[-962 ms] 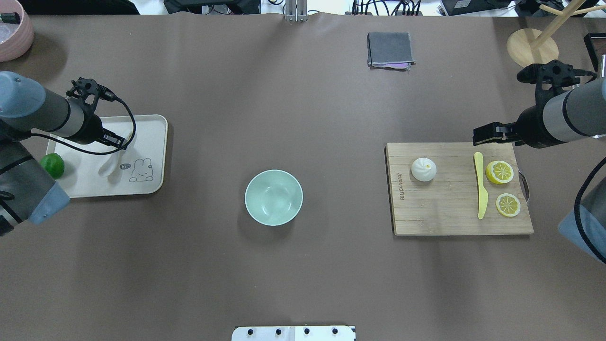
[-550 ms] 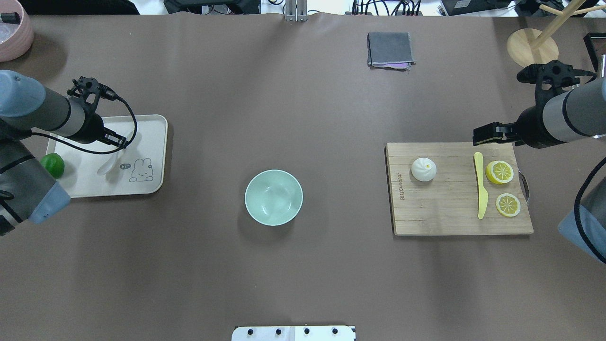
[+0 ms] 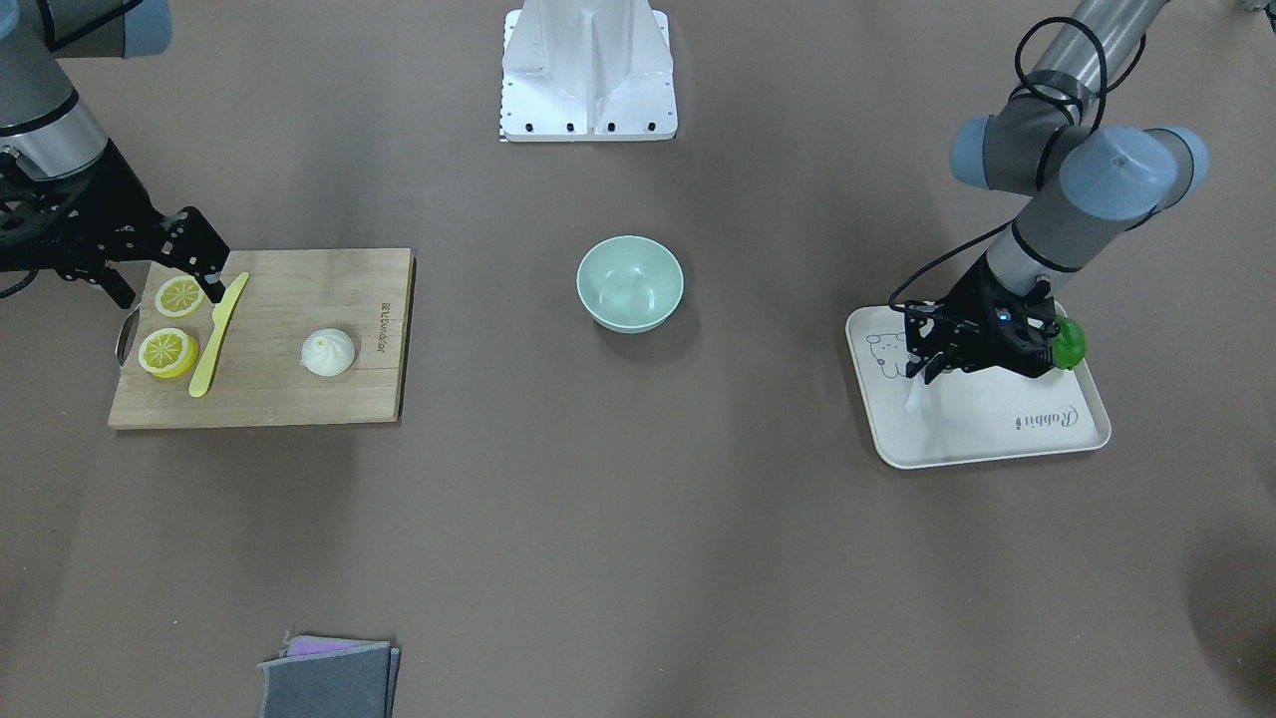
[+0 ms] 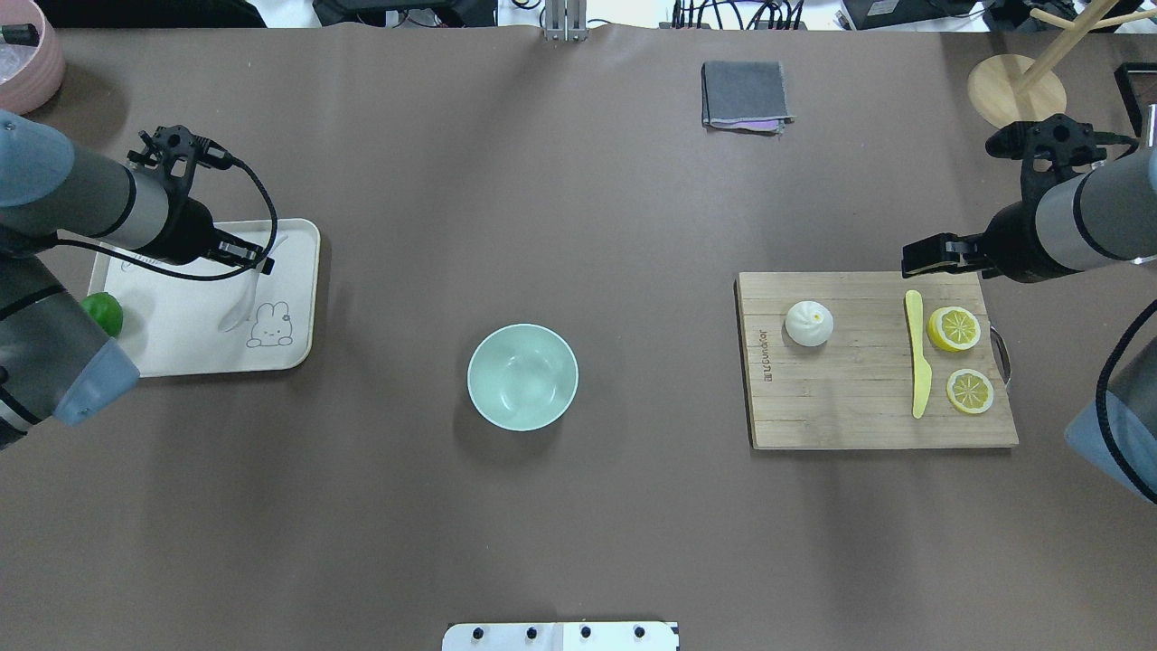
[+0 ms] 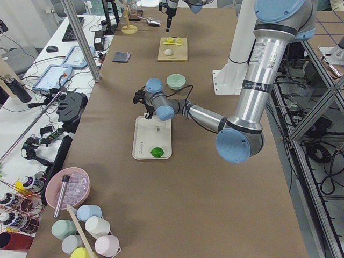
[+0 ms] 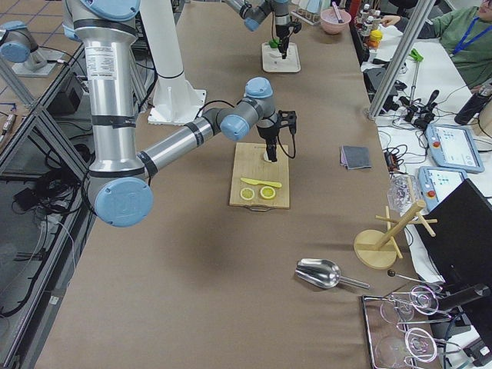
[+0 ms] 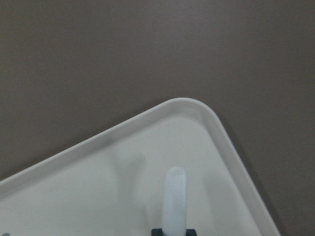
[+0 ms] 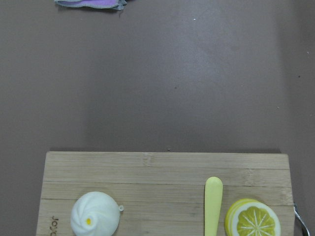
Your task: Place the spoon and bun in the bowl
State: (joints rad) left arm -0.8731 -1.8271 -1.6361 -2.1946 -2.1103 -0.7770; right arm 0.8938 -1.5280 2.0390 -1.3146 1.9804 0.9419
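While in left pincer [image 4: 258, 261], spoon [image 4: 237, 310] tilted, scoop downward.

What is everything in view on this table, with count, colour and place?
tray: 1, cream, robot's left side
lime: 1, green, on tray
spoon: 1, white, gripped at tray
bowl: 1, mint green, table centre, empty
cutting board: 1, wooden, robot's right side
bun: 1, white, on cutting board
knife: 1, yellow, on cutting board
lemon slices: 2, yellow, beside knife
cloth: 1, grey, far side
left hand: 1, black, shut on spoon
right hand: 1, black, open, over cutting board's edge
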